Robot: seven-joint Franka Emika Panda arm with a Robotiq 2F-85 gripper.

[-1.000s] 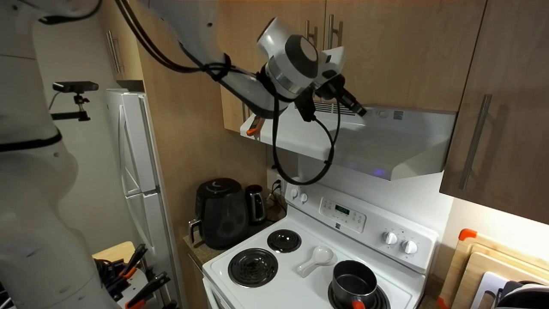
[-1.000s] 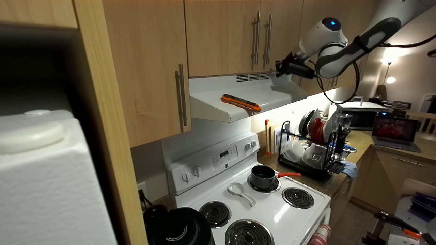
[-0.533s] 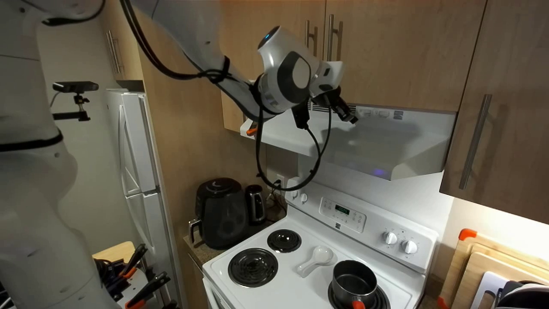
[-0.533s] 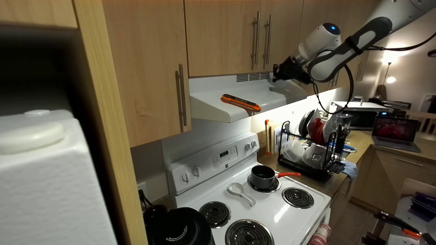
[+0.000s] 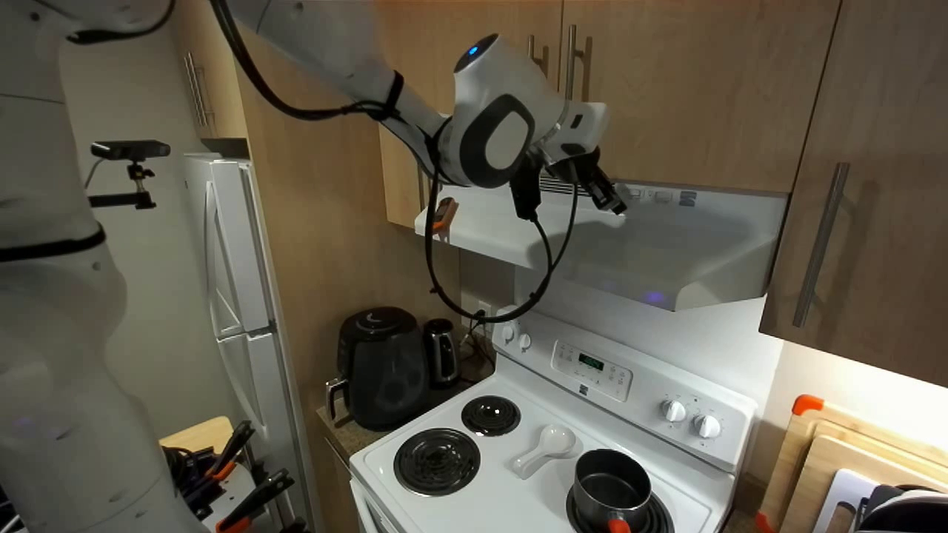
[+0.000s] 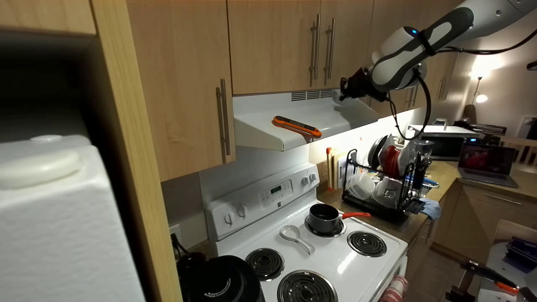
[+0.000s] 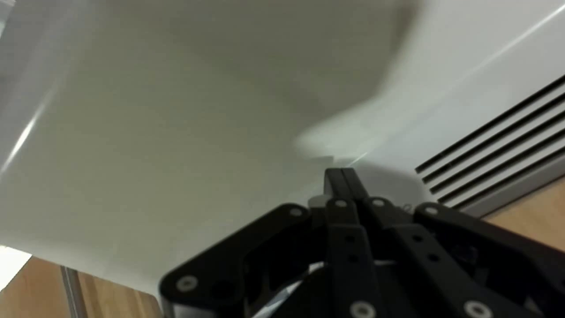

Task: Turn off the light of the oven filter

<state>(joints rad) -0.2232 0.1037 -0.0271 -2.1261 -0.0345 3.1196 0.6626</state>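
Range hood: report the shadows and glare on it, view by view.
In the wrist view, a broad, soft-edged shadow covers much of the range hood, a thin streak of glare shows at far left, and the vent slots look sharp; in both exterior views, the hood's end nearer the claw lies in shadow, the other end paler.

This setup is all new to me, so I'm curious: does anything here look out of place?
Yes, mildly: an orange gadget sits on the sloped front of the hood, where I'd expect it to slide off; it may be magnetic. I see no spill or damage.
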